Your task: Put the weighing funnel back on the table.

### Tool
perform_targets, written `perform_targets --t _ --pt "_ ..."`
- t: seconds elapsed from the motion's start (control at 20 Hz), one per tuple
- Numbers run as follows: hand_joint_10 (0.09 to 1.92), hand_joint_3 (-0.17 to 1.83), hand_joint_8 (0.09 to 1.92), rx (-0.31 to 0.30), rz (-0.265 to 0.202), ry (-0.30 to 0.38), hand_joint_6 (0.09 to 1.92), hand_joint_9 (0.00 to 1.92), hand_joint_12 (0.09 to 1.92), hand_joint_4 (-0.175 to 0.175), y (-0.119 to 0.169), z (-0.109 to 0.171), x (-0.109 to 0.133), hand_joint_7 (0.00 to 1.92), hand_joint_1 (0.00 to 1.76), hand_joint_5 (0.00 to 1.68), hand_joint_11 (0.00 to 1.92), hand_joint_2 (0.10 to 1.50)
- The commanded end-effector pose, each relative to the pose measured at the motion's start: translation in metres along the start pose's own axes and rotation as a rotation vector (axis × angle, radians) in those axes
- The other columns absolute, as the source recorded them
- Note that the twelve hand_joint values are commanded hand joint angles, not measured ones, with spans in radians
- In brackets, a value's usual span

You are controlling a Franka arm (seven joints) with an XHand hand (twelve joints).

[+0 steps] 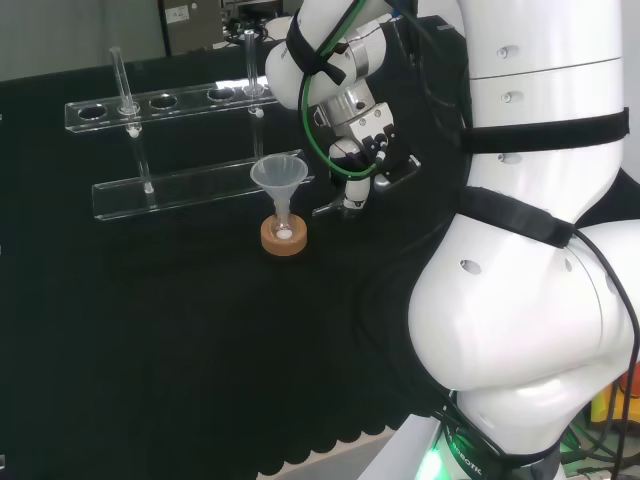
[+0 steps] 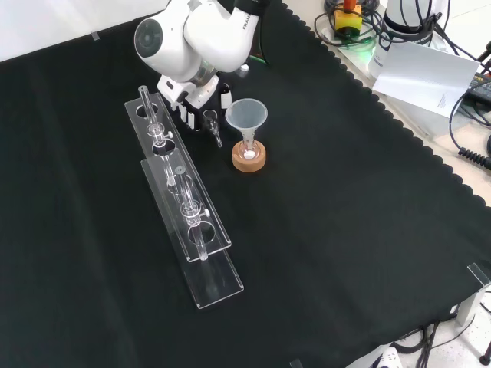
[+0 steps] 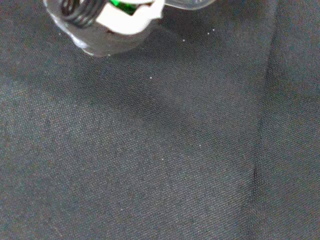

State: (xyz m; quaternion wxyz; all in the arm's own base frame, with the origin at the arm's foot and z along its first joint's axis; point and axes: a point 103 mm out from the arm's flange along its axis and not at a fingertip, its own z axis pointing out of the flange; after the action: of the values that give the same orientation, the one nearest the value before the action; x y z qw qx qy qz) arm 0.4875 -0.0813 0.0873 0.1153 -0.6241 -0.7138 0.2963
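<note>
In the head view the hand [image 1: 366, 146] hangs low over the cloth, just right of the big funnel [image 1: 277, 173]. Its fingers curl down and pinch a small clear piece, the weighing funnel [image 1: 333, 207], whose stem pokes out left close to the cloth. In the front view the weighing funnel [image 2: 212, 123] sits under the hand [image 2: 198, 95], between the rack and the big funnel [image 2: 246, 115]. I cannot tell whether the piece touches the cloth. The wrist view has black cloth close by and a blurred part of the hand [image 3: 122, 19].
The big funnel stands in a small flask on a cork ring [image 1: 283, 238], close to the hand's left in the head view. A clear two-tier tube rack [image 2: 184, 207] with a few glass tubes runs behind it. Bare black cloth [image 2: 345, 230] spreads towards the bench edge.
</note>
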Motion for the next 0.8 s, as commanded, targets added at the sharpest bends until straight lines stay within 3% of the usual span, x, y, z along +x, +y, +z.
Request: perform_targets --t 0.05,0.25,0.5,0.8 --pt "0.48 0.05 0.72 -0.013 0.009 0.001 0.89 0.89 1.18 0.014 -0.0021 -0.001 0.0007 0.71 0.98 0.78 0.62 1.08" --pt "0.49 0.08 0.72 -0.016 0.016 -0.002 0.79 0.84 1.19 -0.013 -0.0042 -0.0018 0.0009 0.65 0.96 0.65 0.58 1.04" --pt "0.55 0.58 0.74 -0.014 0.021 -0.025 0.72 0.78 1.23 -0.021 -0.006 0.0006 0.0017 0.58 0.94 0.53 0.52 0.78" --pt "0.55 0.65 0.73 -0.024 0.027 -0.035 0.69 0.76 1.24 -0.021 -0.0082 0.0039 0.0032 0.56 0.94 0.5 0.51 0.73"
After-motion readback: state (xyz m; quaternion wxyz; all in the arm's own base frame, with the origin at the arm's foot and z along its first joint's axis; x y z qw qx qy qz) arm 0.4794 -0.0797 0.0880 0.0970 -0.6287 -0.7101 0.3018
